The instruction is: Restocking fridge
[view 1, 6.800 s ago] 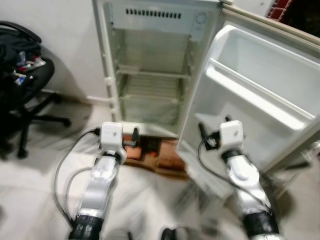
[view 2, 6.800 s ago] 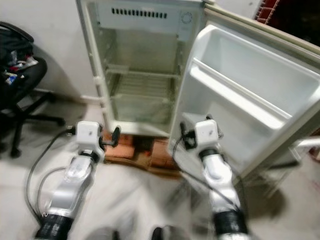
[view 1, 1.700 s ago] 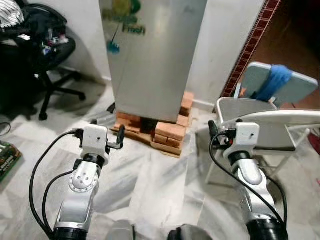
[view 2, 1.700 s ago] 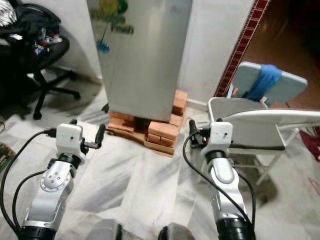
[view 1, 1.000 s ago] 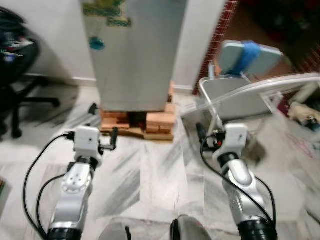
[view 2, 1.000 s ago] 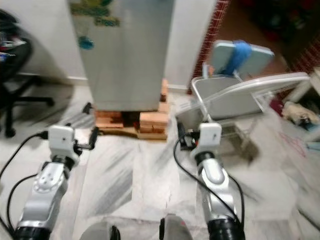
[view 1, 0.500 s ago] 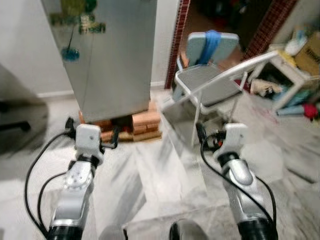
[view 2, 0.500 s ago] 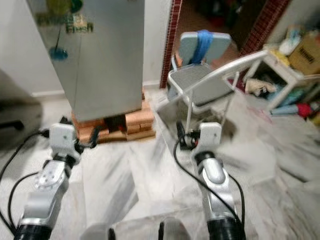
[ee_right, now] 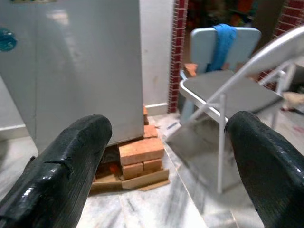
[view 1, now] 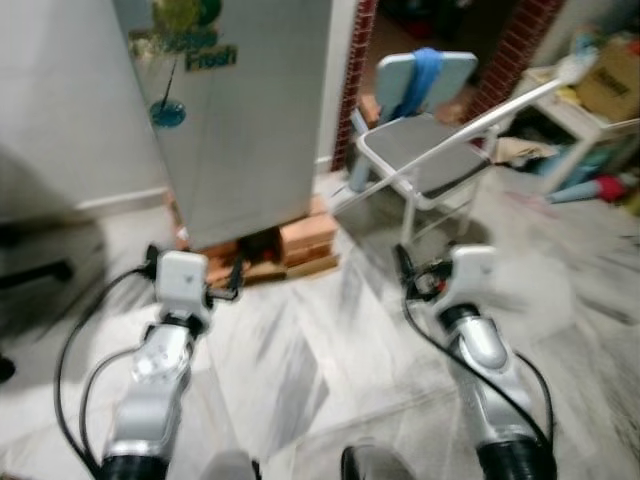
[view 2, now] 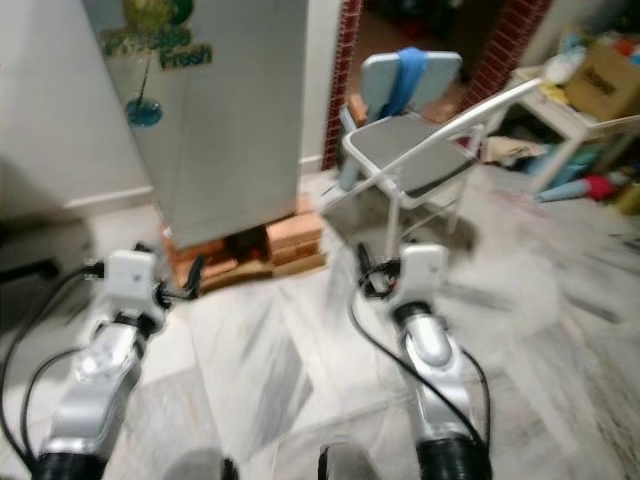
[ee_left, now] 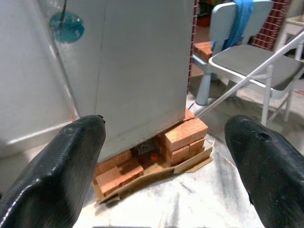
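The fridge [view 1: 250,110] stands shut, a tall silver-grey box with green and blue stickers on its door, raised on a stack of bricks [view 1: 305,238]. My left gripper [view 1: 193,270] hovers low over the marble floor in front of the bricks, open and empty. My right gripper [view 1: 435,272] is held at the same height to the right, facing the folding chair, also open and empty. In the left wrist view the black fingers [ee_left: 52,166] frame the fridge base [ee_left: 137,71]. The right wrist view shows the fridge [ee_right: 80,61] and the chair [ee_right: 228,90] between its fingers.
A grey folding chair and, behind it, a light-blue chair with a blue cloth [view 1: 425,70] over its back stand right of the fridge, before a red brick doorway [view 1: 360,60]. A cardboard box [view 1: 615,90] and clutter lie at the far right. The picture is blurred by motion.
The fridge door stood open 6.8 s ago and now is shut. The camera has backed off and swung right, bringing chair and clutter into view. Both grippers stay open and empty.
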`<state>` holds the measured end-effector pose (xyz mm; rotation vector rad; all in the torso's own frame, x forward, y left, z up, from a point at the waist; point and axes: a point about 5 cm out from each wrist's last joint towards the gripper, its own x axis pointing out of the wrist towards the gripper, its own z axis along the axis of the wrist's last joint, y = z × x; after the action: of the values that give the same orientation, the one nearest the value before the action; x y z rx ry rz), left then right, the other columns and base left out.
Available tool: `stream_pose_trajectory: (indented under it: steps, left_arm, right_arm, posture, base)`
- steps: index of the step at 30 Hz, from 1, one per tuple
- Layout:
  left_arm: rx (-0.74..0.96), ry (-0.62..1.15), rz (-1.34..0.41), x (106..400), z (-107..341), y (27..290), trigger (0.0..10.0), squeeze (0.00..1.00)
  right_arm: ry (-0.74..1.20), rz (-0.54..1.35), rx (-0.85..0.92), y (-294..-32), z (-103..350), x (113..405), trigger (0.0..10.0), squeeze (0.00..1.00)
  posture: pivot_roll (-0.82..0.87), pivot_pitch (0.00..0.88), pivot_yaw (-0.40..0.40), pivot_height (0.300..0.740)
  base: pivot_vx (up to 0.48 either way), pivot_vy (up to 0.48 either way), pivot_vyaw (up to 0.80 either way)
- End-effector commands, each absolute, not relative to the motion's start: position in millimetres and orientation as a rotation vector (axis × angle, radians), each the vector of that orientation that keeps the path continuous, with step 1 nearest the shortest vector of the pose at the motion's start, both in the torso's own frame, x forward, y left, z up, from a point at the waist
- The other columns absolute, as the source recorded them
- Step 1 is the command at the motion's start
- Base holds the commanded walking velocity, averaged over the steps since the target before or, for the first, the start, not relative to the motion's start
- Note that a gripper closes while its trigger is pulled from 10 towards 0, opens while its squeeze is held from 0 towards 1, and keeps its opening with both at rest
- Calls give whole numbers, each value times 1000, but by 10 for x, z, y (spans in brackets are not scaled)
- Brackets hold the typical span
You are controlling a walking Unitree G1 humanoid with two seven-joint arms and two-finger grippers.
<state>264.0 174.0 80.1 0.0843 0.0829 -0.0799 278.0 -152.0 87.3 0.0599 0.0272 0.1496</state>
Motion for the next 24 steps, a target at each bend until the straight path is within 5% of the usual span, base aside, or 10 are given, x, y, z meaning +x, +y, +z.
stream_pose_trajectory:
  steps: [1,9,24]
  left_arm:
    - [53,72,-116,2652,820,1637,10000,0]
    - [53,66,-123,2659,834,1628,10000,0]
    - [49,79,-121,2652,811,1634,10000,0]
  right_arm:
    - [21,121,36,-1628,892,2782,10000,0]
    - [15,114,35,-1665,915,2806,10000,0]
    - [1,126,-41,-1655,924,2786,10000,0]
  posture:
    - [23,71,-30,740]
    - [21,74,-30,740]
    - [21,73,-33,740]
  base:
    - [0,480,-800]
    - [0,462,-605]
    - [0,459,0]
